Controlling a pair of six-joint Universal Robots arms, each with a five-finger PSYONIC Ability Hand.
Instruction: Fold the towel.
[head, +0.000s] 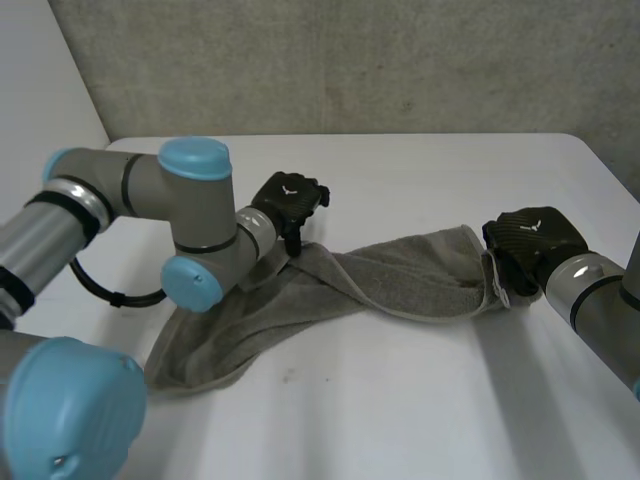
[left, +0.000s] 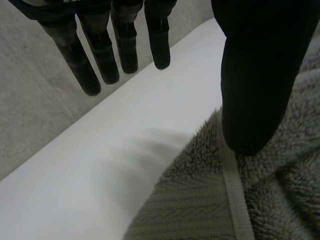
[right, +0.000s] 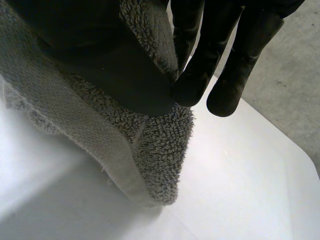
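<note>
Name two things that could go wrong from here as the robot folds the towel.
1. The left hand has only its thumb on the towel; its fingers are straight and clear of it, so a pull may drag the cloth free.
2. The right hand pinches near one corner, and the towel lies twisted between the hands, so the fold may come out crooked.

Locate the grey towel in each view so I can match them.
Head view: towel lies across the white table, between the left robot hand and the right robot hand.
Left wrist view: under that hand's thumb.
Right wrist view: corner pinched in that hand.
Shared landmark: the white table.
</note>
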